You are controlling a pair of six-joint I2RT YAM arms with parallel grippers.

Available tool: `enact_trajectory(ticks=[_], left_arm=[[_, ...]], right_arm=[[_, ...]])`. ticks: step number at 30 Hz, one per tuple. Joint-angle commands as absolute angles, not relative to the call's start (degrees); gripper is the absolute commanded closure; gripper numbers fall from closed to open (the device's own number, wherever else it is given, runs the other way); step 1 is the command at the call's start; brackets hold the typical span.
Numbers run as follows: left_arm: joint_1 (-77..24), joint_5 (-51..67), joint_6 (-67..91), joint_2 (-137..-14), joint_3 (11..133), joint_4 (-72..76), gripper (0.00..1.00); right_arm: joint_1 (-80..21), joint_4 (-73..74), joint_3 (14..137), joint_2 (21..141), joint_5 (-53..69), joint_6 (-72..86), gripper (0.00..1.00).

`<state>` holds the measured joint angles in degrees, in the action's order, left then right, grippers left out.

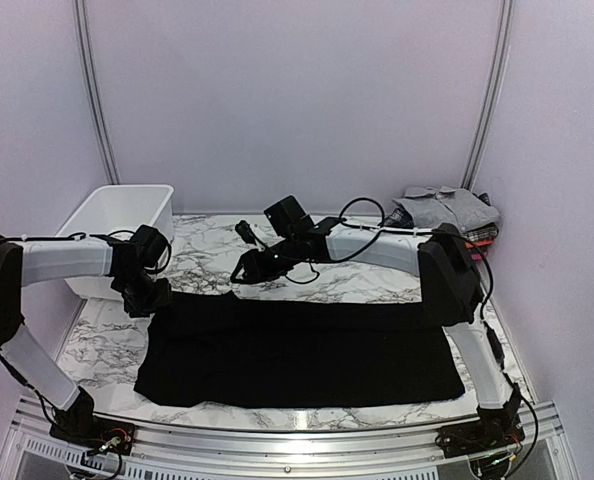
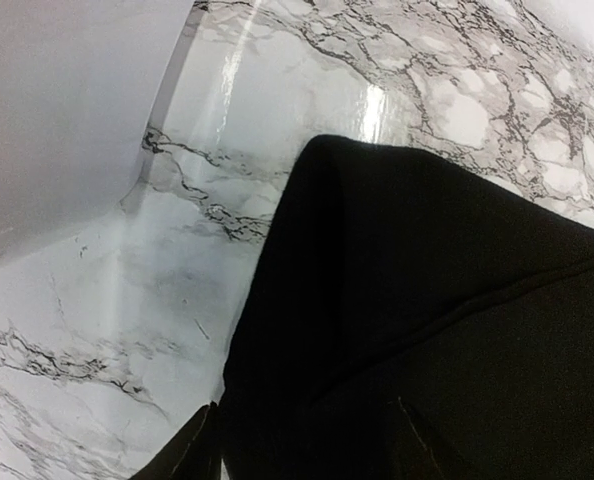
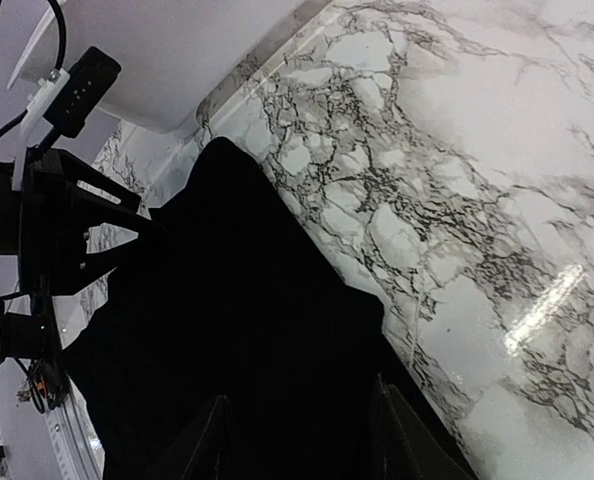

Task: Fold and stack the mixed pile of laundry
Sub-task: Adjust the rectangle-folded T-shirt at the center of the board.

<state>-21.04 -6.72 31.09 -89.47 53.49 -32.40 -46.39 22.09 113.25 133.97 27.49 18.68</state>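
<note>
Two grippers hover at the far edge of the black cloth, which lies spread flat on the desk. My left gripper is at the cloth's far-left corner and my right gripper is further along that edge. In both wrist views the fingers stand apart, the left ones with dark fabric between them, the right ones in the air above it; whether the left gripper pinches it I cannot tell. A white basket stands just beyond that corner, and a folded grey shirt lies beyond the far-right one.

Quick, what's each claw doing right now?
Left gripper: fingers astride the black cloth; grip cannot be told.
Right gripper: open in the air above the black cloth's far edge.
</note>
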Motion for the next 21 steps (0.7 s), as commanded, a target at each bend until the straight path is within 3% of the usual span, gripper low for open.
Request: enact_trajectory(ticks=[1, 10, 21], left_arm=[[-19.5, -7.3, 32.8, -89.4, 53.0, -32.0, 0.41], [-18.8, -6.1, 32.6, -89.5, 52.9, -31.4, 0.41], [-17.2, -4.6, 31.4, -91.9, 52.9, -29.7, 0.42]], right_arm=[[-48.0, 23.6, 120.3, 139.0, 25.4, 20.0, 0.57], [-49.1, 23.1, 126.2, 146.8, 23.5, 21.2, 0.62], [-49.2, 21.4, 130.3, 150.7, 27.1, 23.4, 0.79]])
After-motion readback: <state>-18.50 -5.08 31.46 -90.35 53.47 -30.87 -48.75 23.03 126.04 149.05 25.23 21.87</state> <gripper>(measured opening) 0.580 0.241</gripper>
